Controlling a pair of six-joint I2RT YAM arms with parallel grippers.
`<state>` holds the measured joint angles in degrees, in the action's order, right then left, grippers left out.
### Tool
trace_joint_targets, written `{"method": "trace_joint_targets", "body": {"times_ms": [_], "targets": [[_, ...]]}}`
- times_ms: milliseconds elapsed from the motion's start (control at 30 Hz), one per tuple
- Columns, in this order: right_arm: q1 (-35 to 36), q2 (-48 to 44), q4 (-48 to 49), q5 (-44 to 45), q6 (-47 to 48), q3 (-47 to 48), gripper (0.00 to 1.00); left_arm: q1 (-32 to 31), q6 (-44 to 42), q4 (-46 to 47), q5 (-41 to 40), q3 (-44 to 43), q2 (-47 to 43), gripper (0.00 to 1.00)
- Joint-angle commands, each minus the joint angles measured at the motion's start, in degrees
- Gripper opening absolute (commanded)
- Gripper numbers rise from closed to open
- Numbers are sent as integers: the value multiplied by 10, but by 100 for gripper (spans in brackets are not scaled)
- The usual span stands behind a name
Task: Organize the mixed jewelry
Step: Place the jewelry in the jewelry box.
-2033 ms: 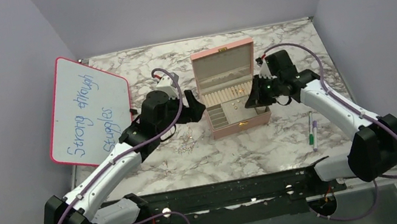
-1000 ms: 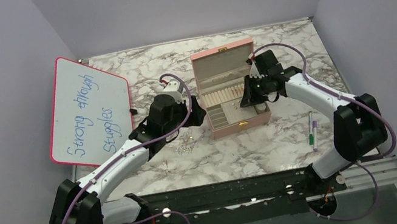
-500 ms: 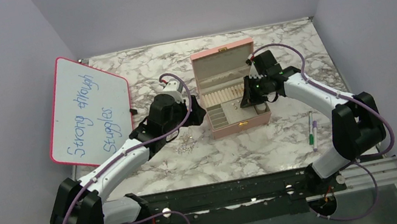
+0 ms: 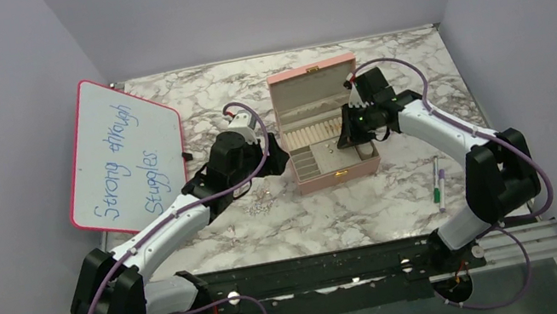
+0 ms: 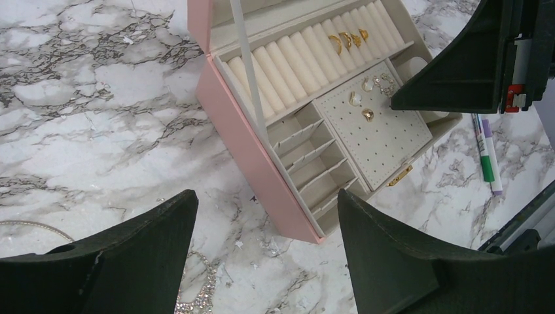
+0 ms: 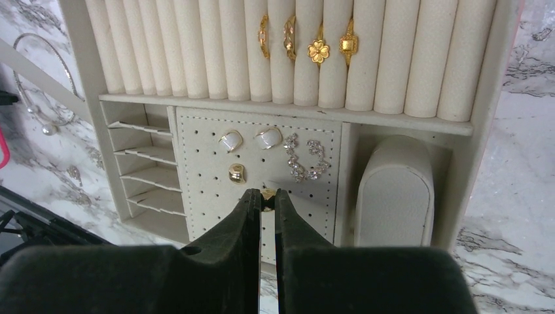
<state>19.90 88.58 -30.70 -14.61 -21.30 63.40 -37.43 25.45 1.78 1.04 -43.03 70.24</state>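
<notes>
Rings (image 6: 319, 51) and earrings (image 6: 249, 139) sat in the pink box (image 4: 336, 175). The right gripper (image 6: 264, 196) pinched another gold earring (image 6: 268, 192). Loose pieces (image 5: 196, 293) lay unsorted at the left wrist view's lower left, and the left gripper (image 5: 267, 203) stood apart, empty.

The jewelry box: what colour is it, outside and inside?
The jewelry box is pink outside with a cream lining, clearest in the left wrist view.

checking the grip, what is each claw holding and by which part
Right claw pinches a tiny gold piece between its tips, above the earring panel; the gripped part is hidden. Left claw is open, holding nothing.
</notes>
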Motion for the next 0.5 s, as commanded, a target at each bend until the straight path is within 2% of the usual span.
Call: {"method": "trace_joint_targets", "body": {"times_ms": [0, 467], "targets": [[2, 5, -18, -8, 18, 17, 13, 5, 3, 20, 13, 6, 3, 80], [14, 26, -19, 4, 19, 24, 13, 6, 5, 20, 15, 7, -3, 80]]}}
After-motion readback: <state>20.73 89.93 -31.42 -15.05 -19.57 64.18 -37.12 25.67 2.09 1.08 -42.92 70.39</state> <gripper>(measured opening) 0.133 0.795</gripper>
